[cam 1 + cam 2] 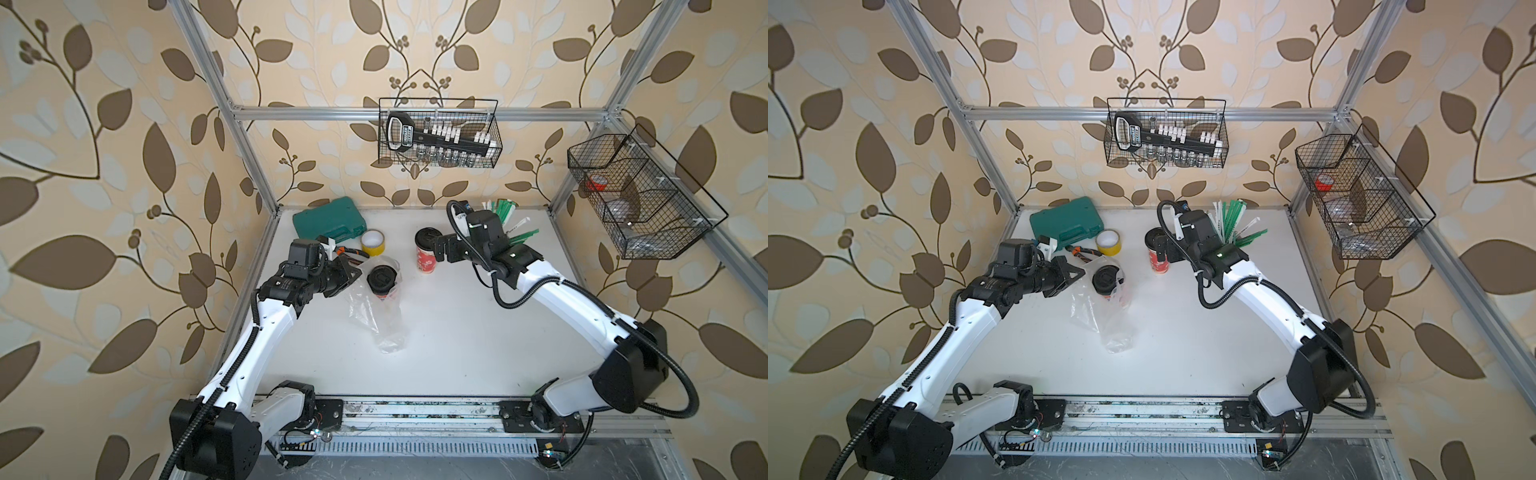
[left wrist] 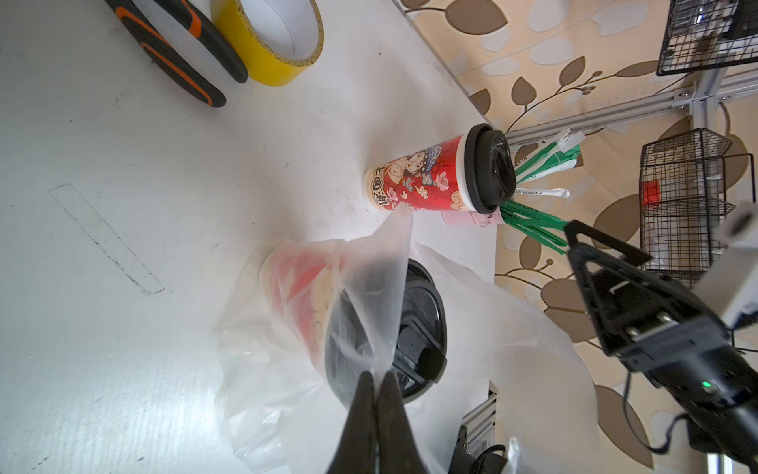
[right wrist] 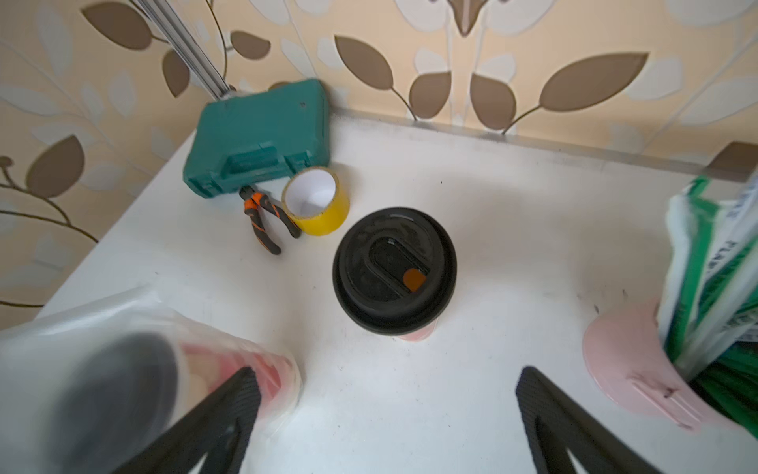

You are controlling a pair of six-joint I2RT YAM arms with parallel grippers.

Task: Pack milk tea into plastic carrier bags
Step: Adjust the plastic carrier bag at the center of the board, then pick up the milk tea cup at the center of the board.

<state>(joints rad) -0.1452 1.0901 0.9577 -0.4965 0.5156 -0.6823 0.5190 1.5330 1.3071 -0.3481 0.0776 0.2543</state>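
Note:
One milk tea cup [image 1: 426, 251] [image 3: 393, 271], red with a black lid, stands free at the back middle of the table. The other milk tea cup [image 1: 381, 282] [image 2: 422, 328] stands inside the clear plastic carrier bag [image 1: 384, 328] [image 2: 533, 349]. My left gripper [image 1: 351, 274] [image 2: 375, 375] is shut on a fold of the bag's rim, just left of that cup, holding it up. My right gripper [image 1: 438, 249] [image 3: 383, 381] is open wide beside the free cup, at lid height. The cup stands ahead of its fingers, with bare table between them.
A green tool case [image 1: 328, 220], pliers [image 1: 349, 252] and a yellow tape roll [image 1: 372, 242] lie at the back left. A pink cup of straws [image 3: 627, 365] stands right behind my right gripper. Wire baskets [image 1: 438, 133] [image 1: 636, 195] hang on the frame.

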